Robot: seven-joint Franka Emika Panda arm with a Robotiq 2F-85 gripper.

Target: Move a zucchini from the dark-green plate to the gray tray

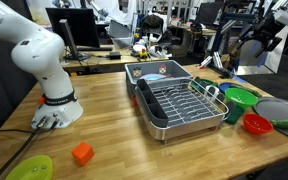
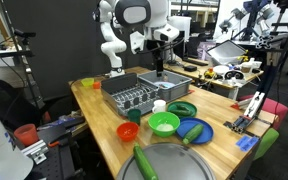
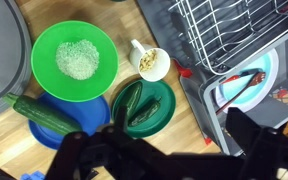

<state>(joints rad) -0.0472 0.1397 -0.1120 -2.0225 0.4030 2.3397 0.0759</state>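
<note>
Wrist view shows my gripper [image 3: 169,142], jaws apart, hovering well short of the zucchini [image 3: 132,102] lying slantwise on the dark-green plate [image 3: 168,100].

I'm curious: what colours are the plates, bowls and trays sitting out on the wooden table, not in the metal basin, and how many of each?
light-green bowl: 1
dark-green plate: 1
blue plate: 1
red bowl: 1
yellow-green plate: 1
gray tray: 1
Total: 6
</note>
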